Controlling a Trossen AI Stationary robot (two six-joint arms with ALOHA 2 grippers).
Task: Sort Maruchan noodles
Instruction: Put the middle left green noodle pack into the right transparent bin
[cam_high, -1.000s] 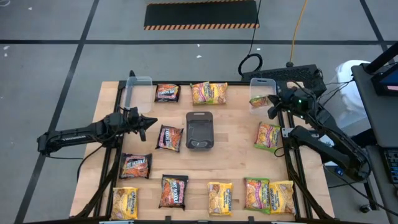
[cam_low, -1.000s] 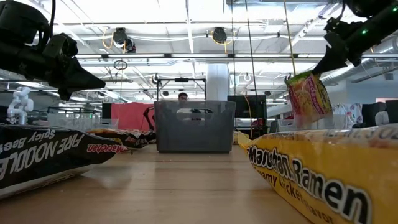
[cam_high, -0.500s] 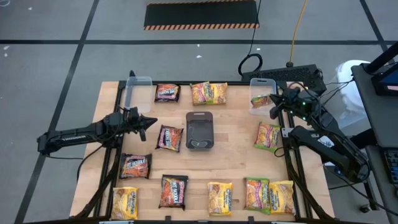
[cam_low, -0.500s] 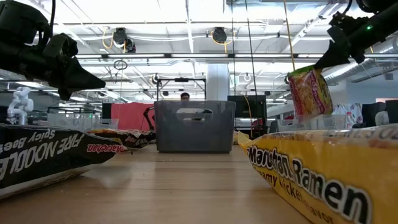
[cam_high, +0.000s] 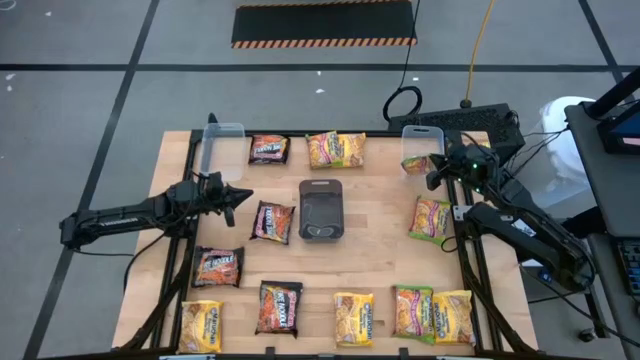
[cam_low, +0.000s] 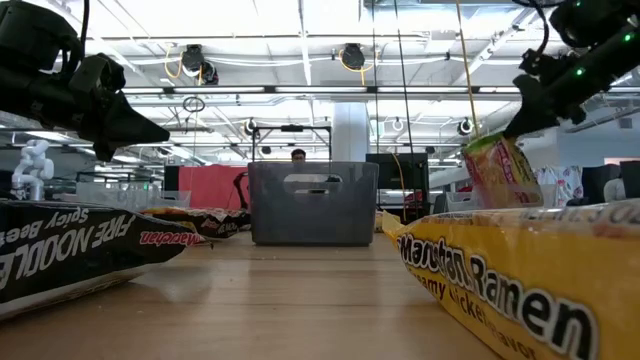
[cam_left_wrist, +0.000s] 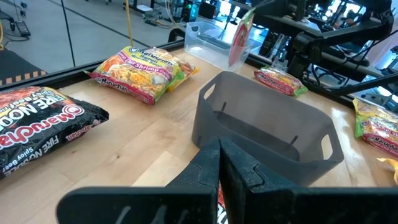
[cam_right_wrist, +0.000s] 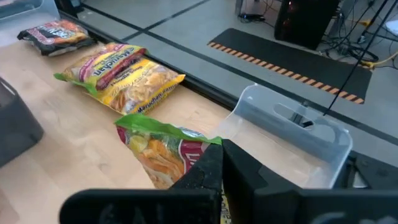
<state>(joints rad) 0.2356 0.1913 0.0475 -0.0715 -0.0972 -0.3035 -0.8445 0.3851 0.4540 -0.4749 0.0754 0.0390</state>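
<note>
Several Maruchan noodles packets lie flat across the wooden table (cam_high: 385, 270): dark ones (cam_high: 273, 221), yellow ones (cam_high: 353, 318) and green-edged ones (cam_high: 431, 217). My right gripper (cam_high: 432, 172) is at the far right, shut on a green-edged orange-pink packet (cam_right_wrist: 158, 146). It holds the packet over a clear tub (cam_right_wrist: 292, 134). My left gripper (cam_high: 246, 195) hovers shut and empty at the left, pointing toward the dark grey tray (cam_left_wrist: 261, 134). My right gripper pinches the green-edged packet by its near end (cam_right_wrist: 198, 157) between its two fingers. The fingers slant down from the table's right side. The packet hangs tilted below the fingertips (cam_low: 500, 172), clear of the table, above the clear tub.
The dark grey tray (cam_high: 321, 210) stands at the table's middle. A second clear tub (cam_high: 222, 148) sits at the far left corner. Packets line the near edge (cam_high: 433, 312), and three lie along the far edge (cam_high: 337, 149). A large yellow packet (cam_low: 520, 285) fills the low view's foreground.
My right gripper has sunk a little with the green-edged packet, which now hangs lower over the clear tub. The gripper stays shut on it.
</note>
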